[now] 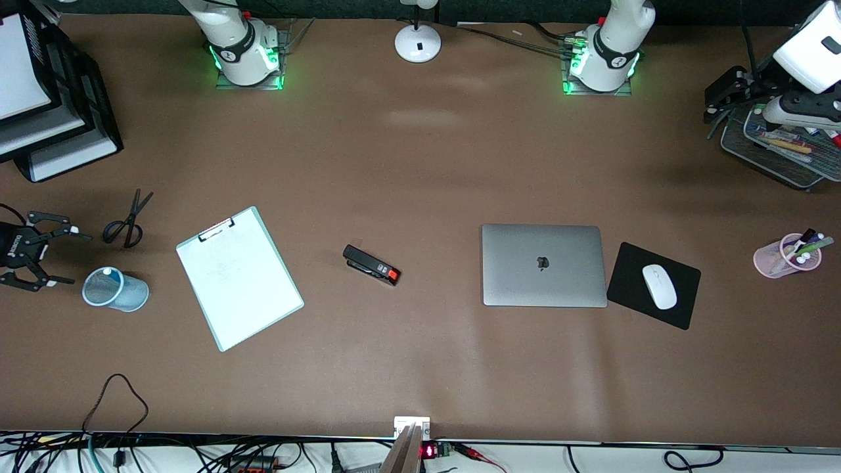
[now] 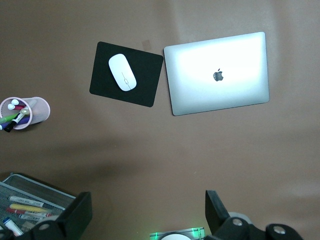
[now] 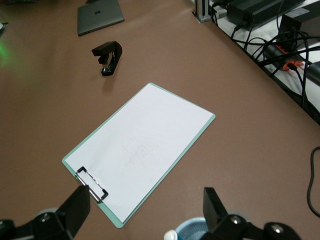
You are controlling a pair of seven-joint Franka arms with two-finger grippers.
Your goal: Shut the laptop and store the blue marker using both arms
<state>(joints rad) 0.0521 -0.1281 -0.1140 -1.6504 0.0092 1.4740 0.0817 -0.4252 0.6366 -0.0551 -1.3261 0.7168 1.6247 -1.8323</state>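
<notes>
One laptop (image 1: 543,265) lay shut on the table (image 1: 420,368) beside one mouse pad (image 1: 683,309). Left gripper (image 2: 147,212) over the mesh tray (image 1: 798,172) and right gripper (image 1: 49,256) over the blue cup (image 1: 117,290) both had fingers spread, empty.

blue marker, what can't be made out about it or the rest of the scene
- Blue marker: the front and right wrist views show only a white tip; the blue mesh cup hides its body.
- Laptop: the shut lid hides the screen and keys in every view.
- Wire tray: its markers are partly covered by the left arm in the front view and cut off by the edge in the left wrist view.
</notes>
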